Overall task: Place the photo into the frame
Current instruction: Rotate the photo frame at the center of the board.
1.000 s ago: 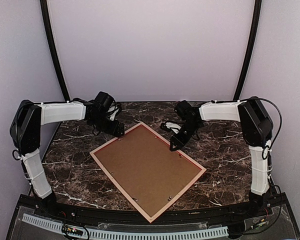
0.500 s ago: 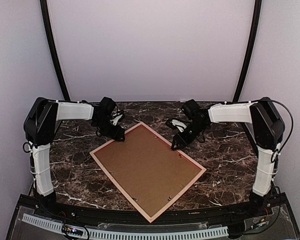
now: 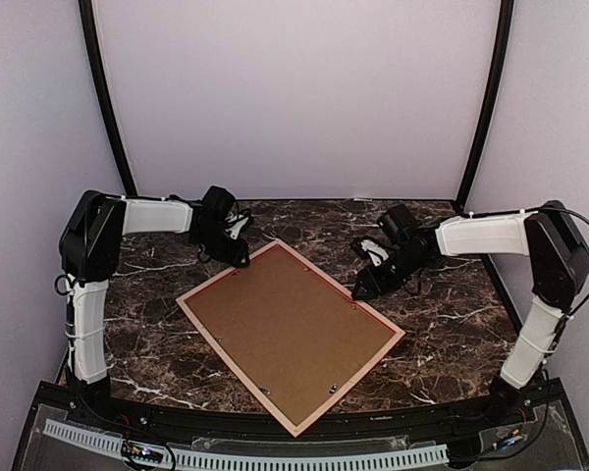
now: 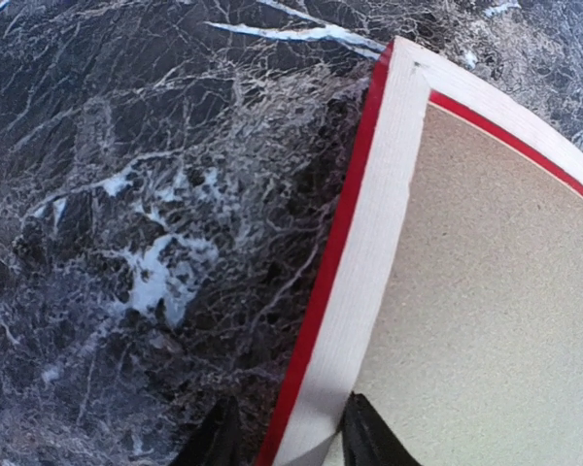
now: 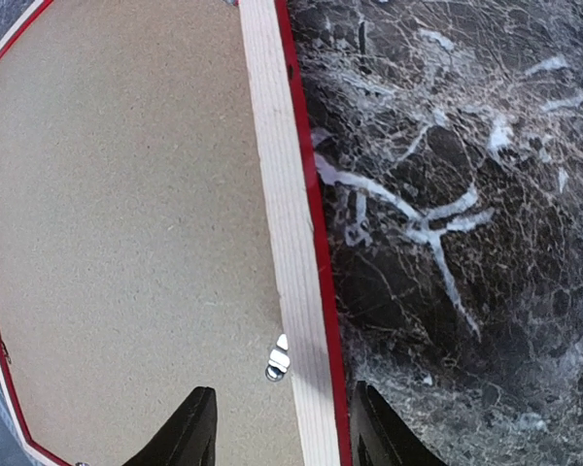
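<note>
The frame (image 3: 234,365) lies face down and askew on the marble table, pale wood up, with red showing along its outer edge. A brown backing board (image 3: 290,329) fills it. The photo is hidden. My left gripper (image 3: 240,260) is at the frame's far left corner; in the left wrist view its jaws (image 4: 287,442) straddle the pale rail (image 4: 369,223), open, the inner finger at the wood and a small gap on the outer side. My right gripper (image 3: 361,291) is open astride the frame's far right rail (image 5: 277,194), both fingers (image 5: 374,427) apart from it.
A small metal turn clip (image 5: 277,357) sits on the backing board (image 5: 126,214) beside the rail, just ahead of my right jaws. The dark marble table (image 3: 442,304) extends around the frame. Curved black posts (image 3: 103,98) and pale walls close in the back and sides.
My left gripper has crept along to the frame's far corner and its jaws have narrowed around the rail. My right gripper has shifted a little rightward and down along its edge, its elbow swinging outward.
</note>
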